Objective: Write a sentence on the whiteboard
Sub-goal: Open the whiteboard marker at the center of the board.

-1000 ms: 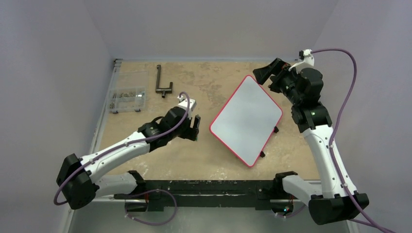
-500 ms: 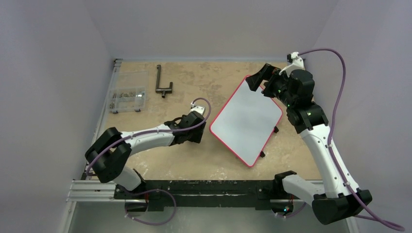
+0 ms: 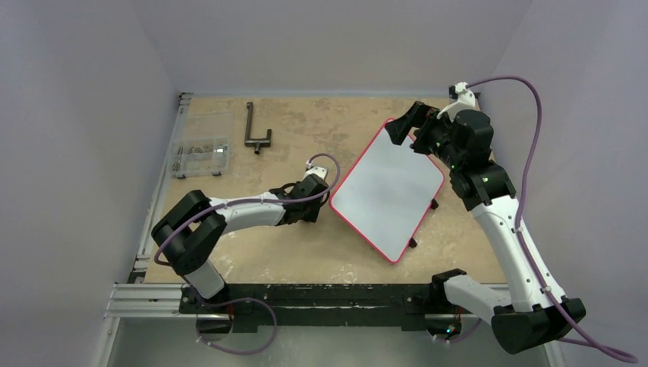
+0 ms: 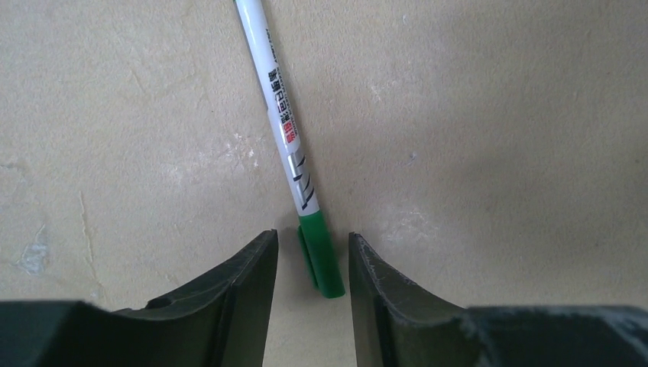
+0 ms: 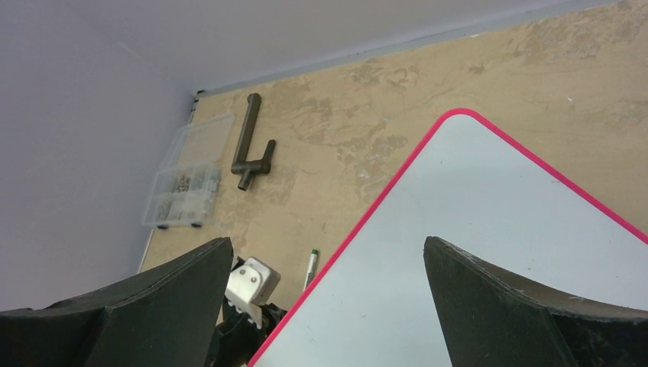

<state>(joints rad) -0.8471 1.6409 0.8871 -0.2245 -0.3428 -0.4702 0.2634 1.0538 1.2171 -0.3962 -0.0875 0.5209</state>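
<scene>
Left hand (image 4: 311, 238): spread; has dropped low over the tabletop (image 4: 497, 115), its fingers flanking the green cap of the marker (image 4: 284, 138), not yet gripping.
Right hand (image 5: 327, 243): spread and empty; has swung over the far corner of the whiteboard (image 3: 390, 183).
Board position: just beside the left hand, face blank.
Meaning: marker pickup looks imminent; writing not begun.

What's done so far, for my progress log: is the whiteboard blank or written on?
Blank. The whiteboard shows no marks in the top or right wrist views; the marker lies ungripped.
</scene>
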